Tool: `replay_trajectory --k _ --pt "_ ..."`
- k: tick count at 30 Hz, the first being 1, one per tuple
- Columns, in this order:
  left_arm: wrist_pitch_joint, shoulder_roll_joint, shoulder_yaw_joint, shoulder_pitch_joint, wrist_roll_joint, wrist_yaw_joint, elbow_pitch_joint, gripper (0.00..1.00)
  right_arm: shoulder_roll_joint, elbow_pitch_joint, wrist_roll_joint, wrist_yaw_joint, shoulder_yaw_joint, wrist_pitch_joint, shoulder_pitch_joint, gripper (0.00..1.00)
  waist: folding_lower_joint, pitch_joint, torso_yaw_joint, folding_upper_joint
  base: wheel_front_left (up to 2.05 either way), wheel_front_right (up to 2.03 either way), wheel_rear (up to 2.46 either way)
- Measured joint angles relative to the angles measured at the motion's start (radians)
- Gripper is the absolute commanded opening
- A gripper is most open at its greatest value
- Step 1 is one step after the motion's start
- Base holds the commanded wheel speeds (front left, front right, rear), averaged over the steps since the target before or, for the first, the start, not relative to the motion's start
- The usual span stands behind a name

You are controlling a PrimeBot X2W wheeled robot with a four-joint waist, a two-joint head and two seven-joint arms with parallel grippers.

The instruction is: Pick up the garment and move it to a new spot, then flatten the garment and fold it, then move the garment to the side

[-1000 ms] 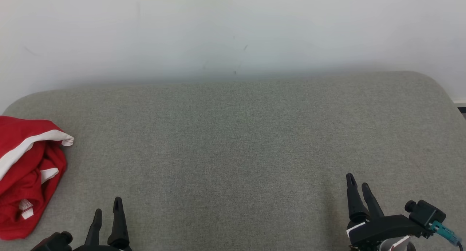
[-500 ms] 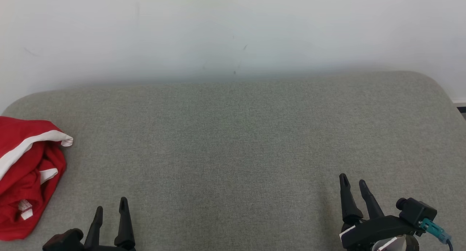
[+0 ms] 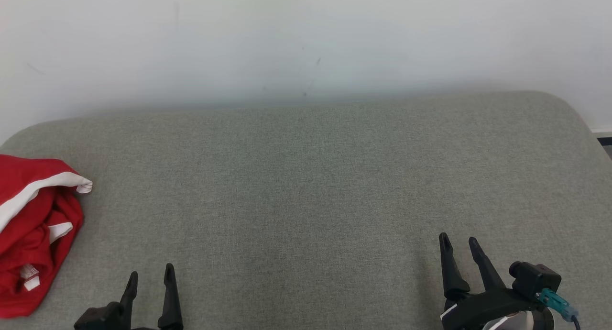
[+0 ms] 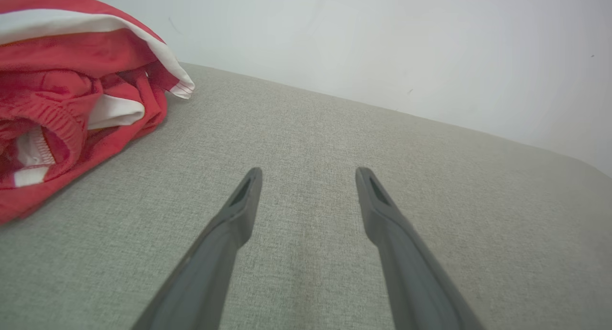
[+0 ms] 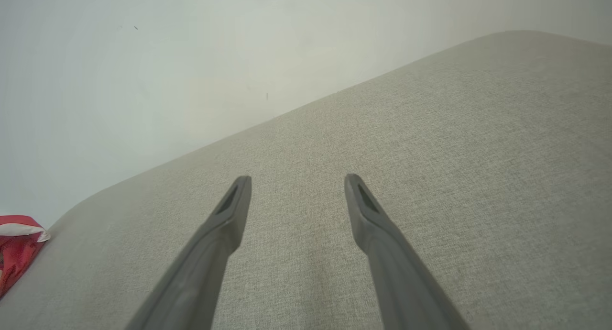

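Note:
The garment (image 3: pixel 33 234) is a crumpled red heap with white stripes, lying at the far left of the grey cushioned surface (image 3: pixel 306 177). It also fills the upper left of the left wrist view (image 4: pixel 71 95) and peeks in at the left edge of the right wrist view (image 5: pixel 16 246). My left gripper (image 3: pixel 150 271) stands open near the front edge, a little to the right of the garment and not touching it. My right gripper (image 3: pixel 457 240) stands open at the lower right, far from the garment, with nothing between its fingers.
A white wall (image 3: pixel 306 43) runs right behind the grey surface. The surface has rounded corners at back left and back right, and a strip of dark floor (image 3: pixel 605 141) shows past its right edge.
The left gripper has slid a little right and the right gripper a little left and lower. The whole picture has shifted slightly. The garment lies as before.

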Motion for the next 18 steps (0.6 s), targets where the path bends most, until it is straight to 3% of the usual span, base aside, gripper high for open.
replay_trajectory --k 18 --pt "-0.037 0.016 -0.018 0.008 0.162 0.042 0.005 1.0 0.003 0.026 -0.198 0.0 -0.021 -0.039 -0.004 1.0 0.0 0.001 -0.001 0.0 0.0 0.0 0.0"
